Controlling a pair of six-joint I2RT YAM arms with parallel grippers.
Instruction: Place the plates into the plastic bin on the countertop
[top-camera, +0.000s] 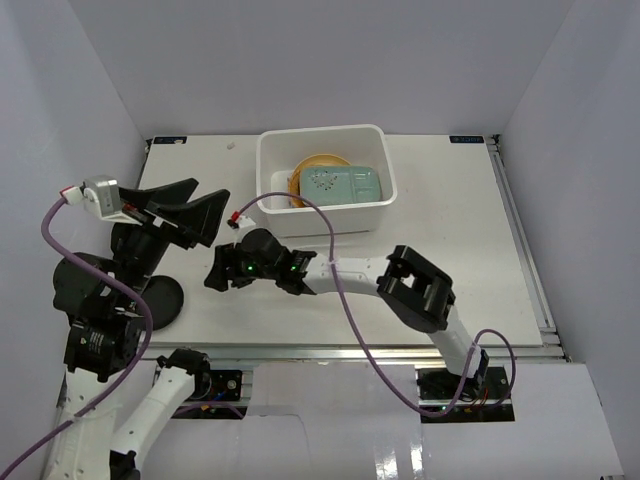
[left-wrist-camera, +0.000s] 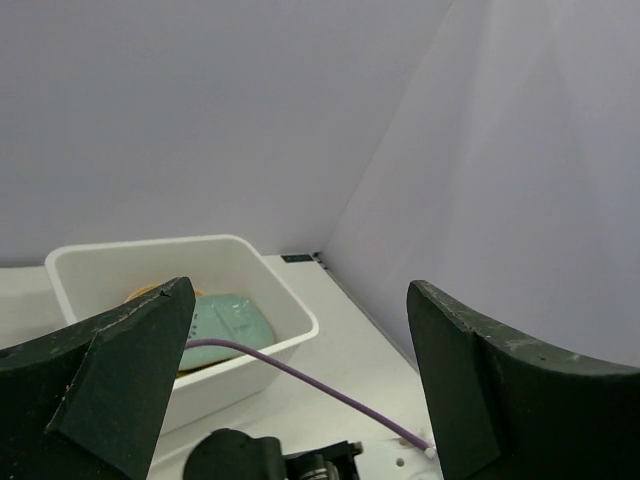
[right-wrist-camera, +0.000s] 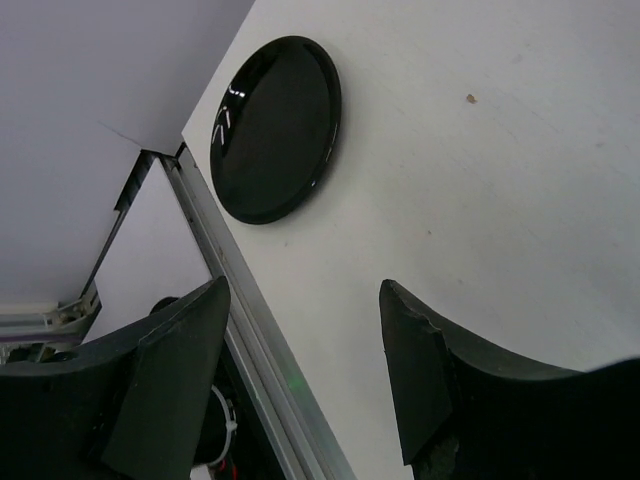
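The white plastic bin (top-camera: 322, 140) stands at the back middle of the countertop (top-camera: 450, 230). In it an oblong mint-green plate (top-camera: 348, 185) lies on an orange plate (top-camera: 312, 163). The left wrist view shows the bin (left-wrist-camera: 160, 262) and the mint plate (left-wrist-camera: 228, 318) too. A black plate (top-camera: 165, 300) lies near the front left edge, partly behind my left arm. It also shows in the right wrist view (right-wrist-camera: 275, 130). My right gripper (top-camera: 222, 272) is open and empty, low over the table, right of the black plate (right-wrist-camera: 305, 340). My left gripper (top-camera: 212, 192) is open, empty and raised (left-wrist-camera: 300, 295).
A metal rail (right-wrist-camera: 250, 330) runs along the front edge just beside the black plate. A purple cable (top-camera: 335, 250) arcs over the right arm in front of the bin. White walls close in the left, back and right.
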